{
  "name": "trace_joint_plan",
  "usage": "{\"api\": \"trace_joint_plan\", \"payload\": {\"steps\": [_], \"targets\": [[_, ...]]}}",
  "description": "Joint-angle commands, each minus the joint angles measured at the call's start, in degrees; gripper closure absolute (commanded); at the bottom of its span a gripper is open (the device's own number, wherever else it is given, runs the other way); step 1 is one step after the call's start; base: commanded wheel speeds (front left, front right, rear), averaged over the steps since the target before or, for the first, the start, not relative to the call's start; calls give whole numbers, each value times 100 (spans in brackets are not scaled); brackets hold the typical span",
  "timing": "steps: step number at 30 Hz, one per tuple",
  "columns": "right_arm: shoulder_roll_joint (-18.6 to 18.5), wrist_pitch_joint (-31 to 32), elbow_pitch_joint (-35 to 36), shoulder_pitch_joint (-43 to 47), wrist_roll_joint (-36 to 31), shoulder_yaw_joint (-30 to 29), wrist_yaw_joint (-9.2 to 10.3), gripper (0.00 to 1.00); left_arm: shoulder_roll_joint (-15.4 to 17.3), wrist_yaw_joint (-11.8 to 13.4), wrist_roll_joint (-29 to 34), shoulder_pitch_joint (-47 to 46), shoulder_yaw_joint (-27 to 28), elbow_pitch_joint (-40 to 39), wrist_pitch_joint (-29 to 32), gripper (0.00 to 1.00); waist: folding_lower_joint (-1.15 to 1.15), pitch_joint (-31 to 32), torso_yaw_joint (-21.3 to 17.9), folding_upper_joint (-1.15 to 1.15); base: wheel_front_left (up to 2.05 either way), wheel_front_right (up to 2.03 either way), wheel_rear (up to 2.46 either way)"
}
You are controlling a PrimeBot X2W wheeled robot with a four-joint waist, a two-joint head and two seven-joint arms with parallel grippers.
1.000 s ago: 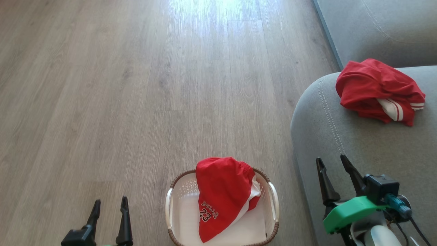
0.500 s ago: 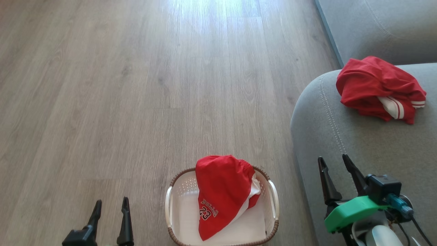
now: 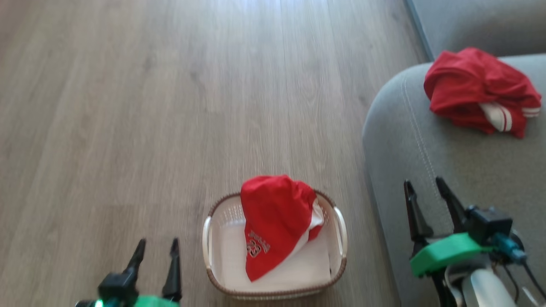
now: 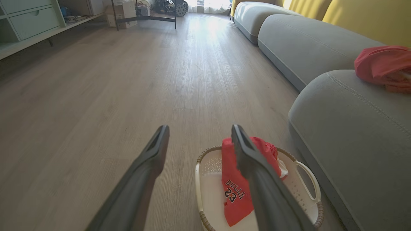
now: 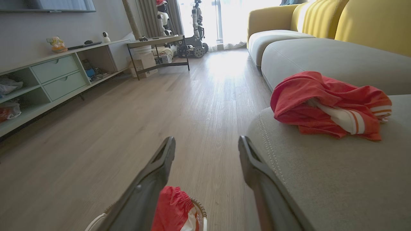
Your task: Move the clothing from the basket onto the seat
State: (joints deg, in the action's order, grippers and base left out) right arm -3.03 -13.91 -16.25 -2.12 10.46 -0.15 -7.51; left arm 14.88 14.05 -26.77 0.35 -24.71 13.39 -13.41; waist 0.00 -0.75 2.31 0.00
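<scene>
The transfer is sitting at its halfway point: a crumpled red garment with white stripes [image 3: 477, 89] is lying on the grey seat [image 3: 448, 179], while the red "BULLS 23" garment [image 3: 273, 221] is lying draped in the cream basket [image 3: 226, 260], its upper end rising past the far rim. The left tool [image 3: 157, 242] is hovering over the floor just left of the basket, and the right tool [image 3: 423, 182] is hovering above the seat's front corner. Both are standing fully open and gripping nothing. By my reading, the step in hand is the reach for the second garment. The next move is calling for one tool to drop into the basket, pinch a bunched fold of cloth and lift it clear without dragging the light basket along. The basket is resting on a pale wood-plank floor [image 3: 170, 106] beside the sofa. Yellow back cushions [image 5: 369, 25], a low cabinet with drawers [image 5: 57, 73] and a bright window [image 5: 231, 19] are filling out the living room.
</scene>
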Motion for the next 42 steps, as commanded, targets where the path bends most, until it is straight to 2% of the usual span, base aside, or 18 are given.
{"api": "trace_joint_plan", "payload": {"steps": [1,9,15,24,31,42], "targets": [[15,-77,292,-444,-83,99,2,0,-4,-55,106,-491,102,-76,40,0,0,-283,-89,0,0,0,0],[15,-96,756,-1065,-255,-27,2,0,-359,-431,301,-1444,-387,712,191,0,0,-1166,-438,0,0,0,0],[15,-105,1208,-1572,-333,-100,2,0,-807,-803,470,-2479,-773,1785,188,0,0,-1982,-756,0,0,0,0],[15,-107,1690,-2144,-319,-139,2,0,-1109,-1095,509,-3578,-1064,3042,186,0,0,-2894,-1076,0,0,0,0],[15,-108,1992,-2592,-273,-56,2,0,-1187,-1151,106,-4223,-942,4130,207,0,0,-3523,-1304,0,0,0,0],[15,-108,2457,-2911,-203,277,2,0,-1198,-1044,-317,-5065,-713,5301,355,0,0,-4228,-1555,0,0,0,0]]}}
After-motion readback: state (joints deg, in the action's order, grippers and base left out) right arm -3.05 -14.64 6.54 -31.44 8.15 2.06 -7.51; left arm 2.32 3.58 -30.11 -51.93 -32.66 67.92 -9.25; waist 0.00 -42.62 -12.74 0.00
